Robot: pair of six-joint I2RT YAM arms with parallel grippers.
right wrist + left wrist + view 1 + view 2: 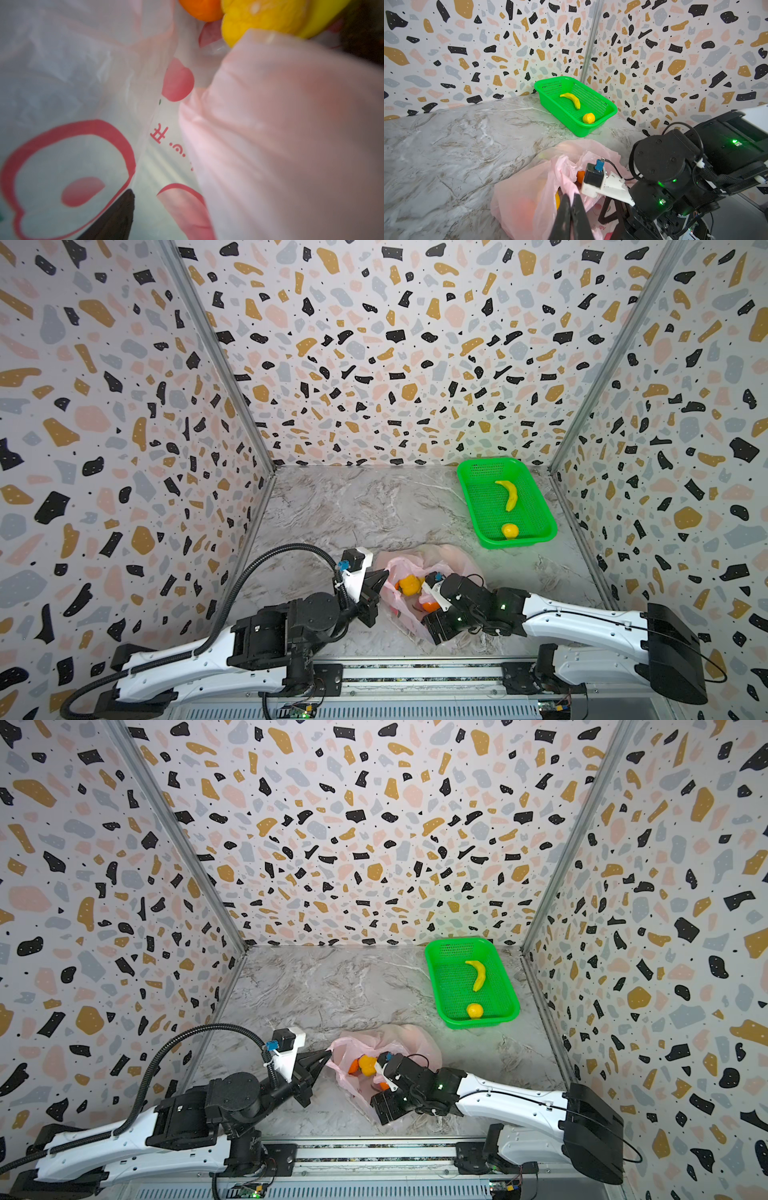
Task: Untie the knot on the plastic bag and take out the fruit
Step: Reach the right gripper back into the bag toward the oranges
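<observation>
The left gripper (571, 204) stands closed, its two dark fingers pressed together on the near rim of the plastic bag (529, 187) with a strip of pink film pinched between them. In both top views its tip sits right at the bag's left edge.

The right gripper (192, 193) is at the bag's open mouth. Its wrist camera shows only one dark finger (118, 216), well off to one side with bare printed film beside it. The other finger is behind a blurred fold of pink. The jaws look spread, and I see nothing clamped between them.

Just ahead of that gripper lies the fruit (264, 16). There is a yellow lobed fruit (409, 585) with an orange tangerine (353, 1065) touching it, and a second tangerine (430, 606) sits right against the right wrist.

The bag lies crumpled on the marble tabletop (353, 510), near the front edge and between the two arms. Well apart from it, in the far right corner, stands a green mesh basket (486, 510). It holds a banana (510, 494) and a small round yellow fruit (510, 530), which lie apart from each other.
</observation>
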